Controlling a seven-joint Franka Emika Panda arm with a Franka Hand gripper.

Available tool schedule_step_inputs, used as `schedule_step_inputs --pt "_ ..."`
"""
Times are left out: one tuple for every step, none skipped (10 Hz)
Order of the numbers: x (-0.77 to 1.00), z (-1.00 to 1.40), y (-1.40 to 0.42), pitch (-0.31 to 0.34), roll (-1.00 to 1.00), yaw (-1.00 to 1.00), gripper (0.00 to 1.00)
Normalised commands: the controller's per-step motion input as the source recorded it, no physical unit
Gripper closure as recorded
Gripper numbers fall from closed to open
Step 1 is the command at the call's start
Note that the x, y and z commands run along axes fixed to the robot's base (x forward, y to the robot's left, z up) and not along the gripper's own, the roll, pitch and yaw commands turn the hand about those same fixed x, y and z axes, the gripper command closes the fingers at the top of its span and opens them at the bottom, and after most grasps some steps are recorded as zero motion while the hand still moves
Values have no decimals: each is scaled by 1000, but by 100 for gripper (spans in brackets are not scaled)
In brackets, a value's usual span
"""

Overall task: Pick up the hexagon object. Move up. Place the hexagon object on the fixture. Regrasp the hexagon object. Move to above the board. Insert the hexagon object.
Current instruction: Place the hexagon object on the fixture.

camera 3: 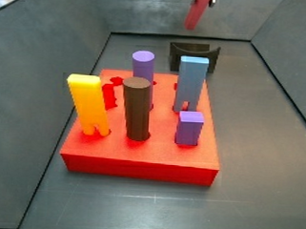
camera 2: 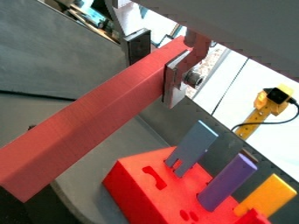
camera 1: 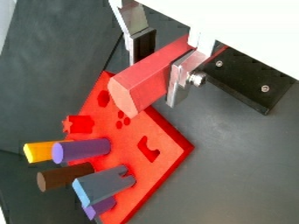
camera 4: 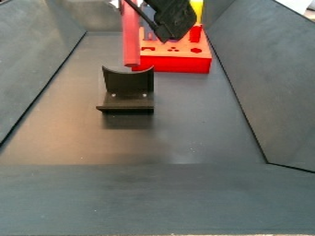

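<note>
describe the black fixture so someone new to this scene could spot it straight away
Start at the red board full of upright pegs, then look to the bare dark floor just beyond its far edge in a side view. There stands the fixture, below the gripper that holds the hexagon object. It is the only black piece, with a curved notch on top.
</note>
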Motion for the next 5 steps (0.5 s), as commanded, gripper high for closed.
schedule_step_inputs --pt "92 -1000 131 -123 -231 -264 100" --pt "117 -1000 123 -141 -209 -177 100" --pt "127 -1000 118 -139 -171 -120 100" --pt "135 -1000 110 -141 -131 -51 100" --pt "123 -875 92 -142 -111 -14 100"
